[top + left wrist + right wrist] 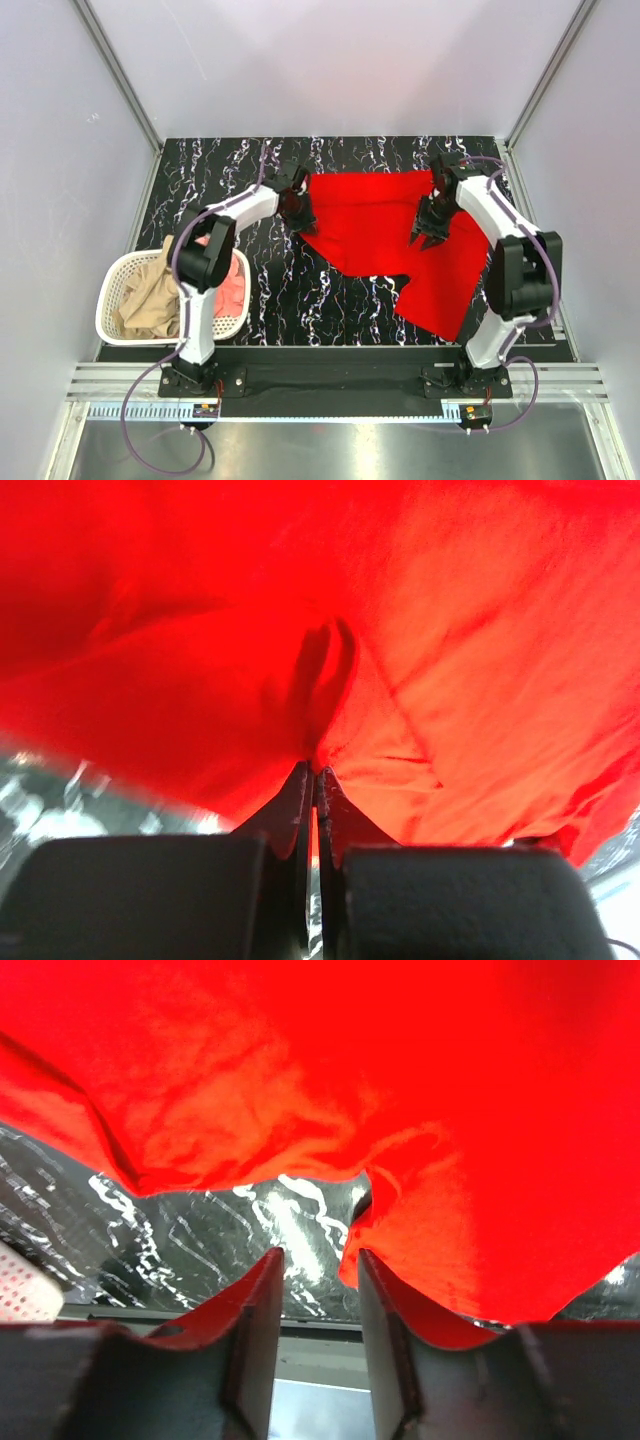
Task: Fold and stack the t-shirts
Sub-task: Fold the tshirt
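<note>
A red t-shirt [375, 230] lies mostly flat on the black bench [290, 295]. It sits in the middle and over to the right side, and one part reaches toward the near edge. The left fingers [313, 780] are pressed together and pinching a bit of red cloth at the shirt's left edge. The cloth puckers up right where they bite. That hold is probably there so the arm can lift or pull that side over for a fold. The right fingers [431, 235] are spread apart above the shirt's right part. The cloth edge is just beside one finger but nothing is between them, so they look ready to come down and grab. The shirt is not folded yet, so the job looks near its start. At the left a white basket [104, 300] holds a tan cloth [150, 295] and a pink cloth [233, 280], likely more shirts waiting their turn.
</note>
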Tool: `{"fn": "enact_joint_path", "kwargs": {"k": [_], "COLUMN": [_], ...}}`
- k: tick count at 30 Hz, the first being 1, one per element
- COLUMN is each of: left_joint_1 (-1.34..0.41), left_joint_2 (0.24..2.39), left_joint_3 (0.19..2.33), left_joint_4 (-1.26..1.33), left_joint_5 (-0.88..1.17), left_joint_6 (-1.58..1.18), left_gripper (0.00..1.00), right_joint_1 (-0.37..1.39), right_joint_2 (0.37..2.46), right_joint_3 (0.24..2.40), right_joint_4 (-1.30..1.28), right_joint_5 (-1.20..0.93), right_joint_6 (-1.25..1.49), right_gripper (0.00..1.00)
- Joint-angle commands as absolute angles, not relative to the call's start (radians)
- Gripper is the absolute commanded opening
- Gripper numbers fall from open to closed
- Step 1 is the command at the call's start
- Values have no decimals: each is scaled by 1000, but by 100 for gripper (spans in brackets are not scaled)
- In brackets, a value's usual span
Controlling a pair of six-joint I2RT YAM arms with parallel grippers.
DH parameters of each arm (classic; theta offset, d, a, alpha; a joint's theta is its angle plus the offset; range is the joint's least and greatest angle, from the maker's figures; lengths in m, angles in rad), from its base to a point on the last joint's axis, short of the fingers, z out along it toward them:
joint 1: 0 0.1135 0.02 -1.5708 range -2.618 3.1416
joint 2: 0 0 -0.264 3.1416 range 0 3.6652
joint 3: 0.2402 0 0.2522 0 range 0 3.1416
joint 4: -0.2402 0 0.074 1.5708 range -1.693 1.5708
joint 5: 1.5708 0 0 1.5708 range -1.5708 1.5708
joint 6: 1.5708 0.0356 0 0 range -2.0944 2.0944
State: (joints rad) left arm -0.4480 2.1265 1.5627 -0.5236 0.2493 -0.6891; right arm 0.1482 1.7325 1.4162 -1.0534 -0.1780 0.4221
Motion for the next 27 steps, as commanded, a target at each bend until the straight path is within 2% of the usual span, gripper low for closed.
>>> {"fn": "enact_joint_path", "kwargs": {"k": [1,5,9,12,16,23,27], "left_joint_1": [-453,-453,-454,-457,-457,-456,-454], "left_joint_2": [1936,1719,1571,1472,1385,1364,1423], "left_joint_3": [1481,1326,1189,1105,1005,914,942], "left_joint_4": [-571,-588,-607,-630,-658,-678,-693], "left_joint_5": [164,127,118,94,57,-26,-101], "left_joint_6": [-626,-638,-657,-658,-661,-654,-634], "left_gripper": [0,0,0,0,0,0,0], "right_joint_1": [144,166,221,283,348,422,433], "right_joint_2": [1816,1917,2046,2184,2299,2467,2497], "right_joint_3": [1503,1645,1813,1948,2088,2313,2338], "right_joint_4": [-1058,-1016,-1043,-1092,-1131,-1176,-1160], "right_joint_5": [-205,-209,-146,-80,-8,104,161], "right_joint_6": [364,385,413,425,436,420,408], "right_gripper": [44,48,60,66,81,84,84]}}
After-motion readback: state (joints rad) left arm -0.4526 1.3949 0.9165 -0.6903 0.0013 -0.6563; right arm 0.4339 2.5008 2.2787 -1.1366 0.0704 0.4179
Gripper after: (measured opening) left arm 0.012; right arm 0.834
